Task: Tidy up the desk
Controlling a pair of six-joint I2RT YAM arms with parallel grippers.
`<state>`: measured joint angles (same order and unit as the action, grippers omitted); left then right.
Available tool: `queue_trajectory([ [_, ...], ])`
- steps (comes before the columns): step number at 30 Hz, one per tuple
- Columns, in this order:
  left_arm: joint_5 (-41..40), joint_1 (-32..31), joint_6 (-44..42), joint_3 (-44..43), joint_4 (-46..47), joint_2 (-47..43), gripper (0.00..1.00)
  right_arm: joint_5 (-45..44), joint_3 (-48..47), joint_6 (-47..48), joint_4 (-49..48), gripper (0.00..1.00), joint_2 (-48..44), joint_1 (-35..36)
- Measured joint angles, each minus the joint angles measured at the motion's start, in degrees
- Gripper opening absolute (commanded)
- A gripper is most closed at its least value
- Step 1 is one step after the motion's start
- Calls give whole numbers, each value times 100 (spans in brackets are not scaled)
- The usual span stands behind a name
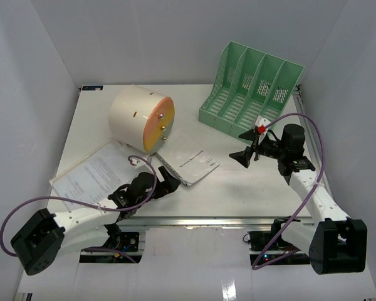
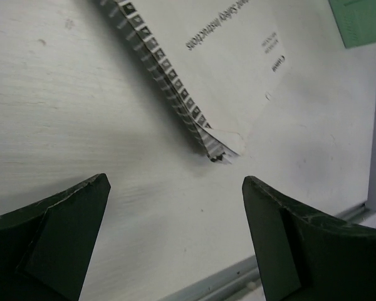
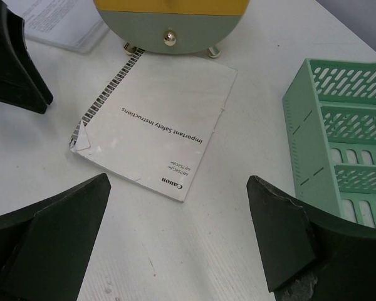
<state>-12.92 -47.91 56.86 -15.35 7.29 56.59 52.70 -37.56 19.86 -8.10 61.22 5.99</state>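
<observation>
The desk point(image 1: 232, 188) is a white tabletop with a metal rail point(image 1: 225, 221) along its front edge. A white spiral-bound Canon booklet point(image 1: 192, 166) lies flat near its middle. My left gripper point(image 1: 170, 180) is open and empty, low over the desk, just short of the booklet's near-left corner point(image 2: 222, 147). My right gripper point(image 1: 243, 145) is open and empty, raised above the desk to the right of the booklet point(image 3: 156, 125). The left wrist view shows bare desk point(image 2: 81, 125) between my open fingers point(image 2: 175, 180). The right wrist view shows the same between its fingers point(image 3: 178, 180).
A cream cylindrical drawer box point(image 1: 141, 117) with an orange face lies behind the booklet, also in the right wrist view point(image 3: 169, 22). A mint-green file rack point(image 1: 250, 88) stands at the back right. Loose printed sheets point(image 1: 94, 172) lie at the front left. White walls enclose the desk.
</observation>
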Motion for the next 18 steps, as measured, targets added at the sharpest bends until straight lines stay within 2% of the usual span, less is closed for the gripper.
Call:
queue_trajectory([
  [5,-650,0,549,58,819,884,96,69,1,2,-12,96,9,-7],
  [10,-809,1,953,-186,1691,1822,92,110,2,2,-35,96,43,-32],
  [13,-791,15,1185,-533,2014,2441,85,128,2,2,-56,96,43,-39],
  [14,-773,22,1249,-603,2097,2584,81,130,3,0,-61,96,43,-46],
  [17,-710,45,1455,-746,2403,2990,50,139,19,0,-75,96,43,-79],
  [18,-690,53,1518,-771,2486,3104,44,142,28,0,-78,96,43,-93],
])
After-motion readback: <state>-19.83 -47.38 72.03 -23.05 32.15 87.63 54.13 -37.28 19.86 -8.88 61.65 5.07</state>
